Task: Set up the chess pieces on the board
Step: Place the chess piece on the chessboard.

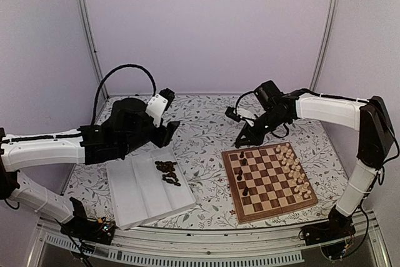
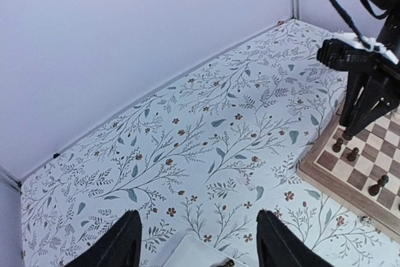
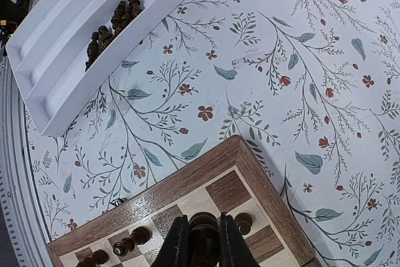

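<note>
Right gripper (image 3: 203, 249): fingers clamped on one dark chess piece (image 3: 203, 222), its rounded head showing between the pads. Can't tell if its base touches wood yet. It sits over the far-left corner area of the chessboard (image 3: 156, 195), on the dark side's edge row. Another dark piece (image 3: 242, 221) stands just beside it toward the corner, and two more (image 3: 133, 239) stand further along that side. So only a handful of dark men are placed, with gaps between them. Across the board the cream pieces (image 1: 292, 166) stand in two rows on the right side; that side looks filled, though they're too small to count for sure. Left gripper (image 2: 201, 245): fingers spread wide with nothing between them, hovering over the far end of the white tray (image 1: 131, 198), which lies left of the board, apart from it. A heap of dark pieces (image 1: 167, 172) lies jumbled in the tray's right-hand groove, the other grooves bare. Beyond that there's just floral tablecloth (image 2: 187, 123) to the back wall. My read: cream done or close to it, dark side barely begun, call it a bit past halfway overall. What's left is seating the piece I'm holding, then ferrying the tray heap across one at a time to fill both dark rows. The left is well placed for the next pick.
</note>
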